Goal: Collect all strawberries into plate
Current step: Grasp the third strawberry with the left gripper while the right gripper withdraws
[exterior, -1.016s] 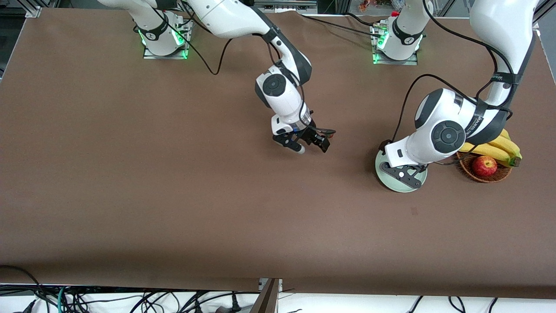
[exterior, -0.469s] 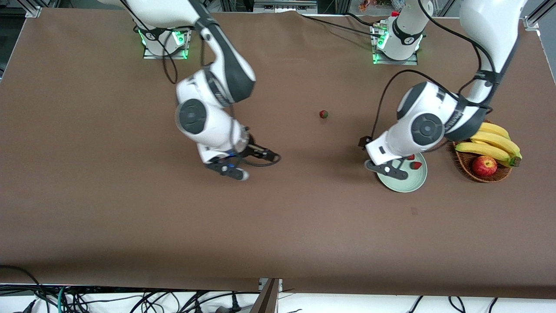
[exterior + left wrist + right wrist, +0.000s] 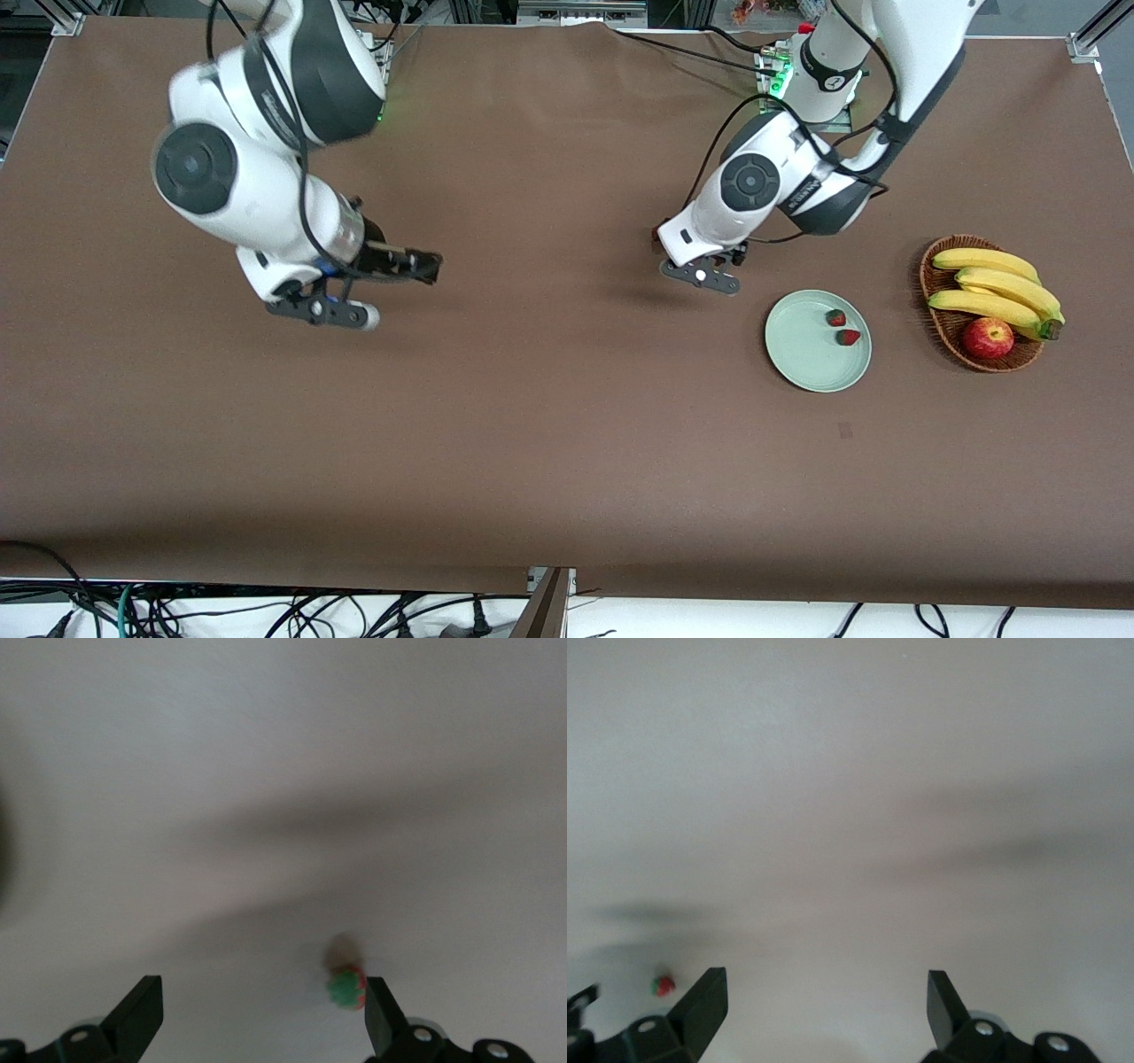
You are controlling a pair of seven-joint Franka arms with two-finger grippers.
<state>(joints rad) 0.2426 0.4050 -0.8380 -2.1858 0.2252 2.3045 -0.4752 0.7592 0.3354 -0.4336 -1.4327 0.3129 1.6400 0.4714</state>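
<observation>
Red and tiny, the last strawberry (image 3: 347,987) sits on the bench well below the wide-open left hand (image 3: 704,270), while two strawberries (image 3: 835,317) lie in the plate (image 3: 802,354) and the right hand (image 3: 368,292) waits open.

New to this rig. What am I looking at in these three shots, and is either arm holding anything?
Two white robot arms at a brown table. The wide shot looks down from across it; the other two come from cameras on each wrist. Two strawberries lie in the pale green plate, beside a wicker basket of bananas and an apple. The left gripper is open over bare table with the third strawberry below it, not gripped. The right gripper is open and empty toward its own end of the table.
</observation>
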